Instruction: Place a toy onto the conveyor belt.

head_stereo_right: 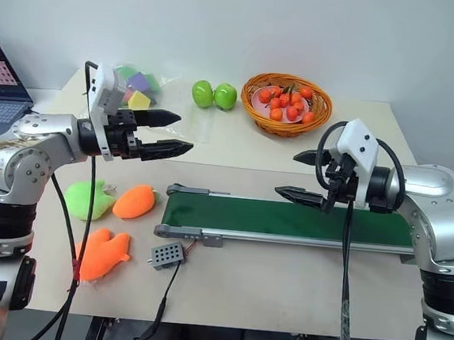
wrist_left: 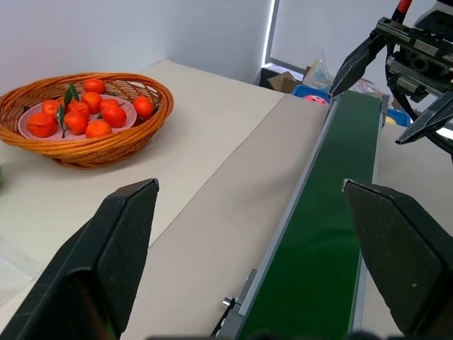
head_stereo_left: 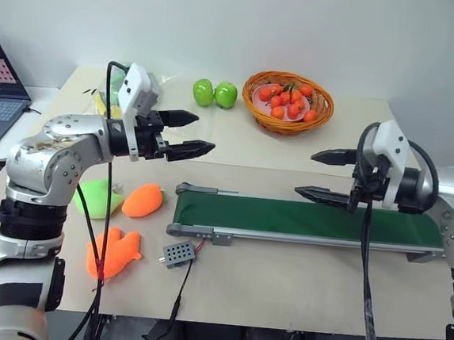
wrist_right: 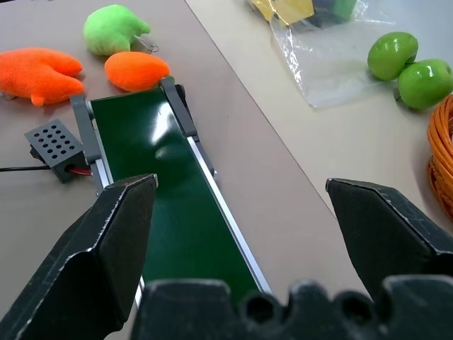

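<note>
Both my left gripper (head_stereo_right: pixel 166 133) and right gripper (head_stereo_right: pixel 299 176) hang apart, empty; next: reach the lime-green plush toy (head_stereo_right: pixel 87 199) beside the dark-green conveyor belt (head_stereo_right: pixel 286 220).

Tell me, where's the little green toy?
The green toy lies on the table's left side, touching an orange toy, just off the conveyor belt's left end.

A lime-green plush toy (head_stereo_right: pixel 88 199) lies beside two bright orange plush toys (head_stereo_right: pixel 134 201) (head_stereo_right: pixel 102 254) on a pale beige table (head_stereo_right: pixel 280 290). The conveyor belt (head_stereo_right: pixel 286 220) is dark green in a grey metal frame, with a small grey box (head_stereo_right: pixel 165 254) dotted with dark holes. Two glossy green apples (head_stereo_right: pixel 214 95) sit near a tan wicker basket (head_stereo_right: pixel 285 123) of orange-red fruit. Both grippers (head_stereo_right: pixel 166 133) (head_stereo_right: pixel 299 176) have black fingers on silver arms.
</note>
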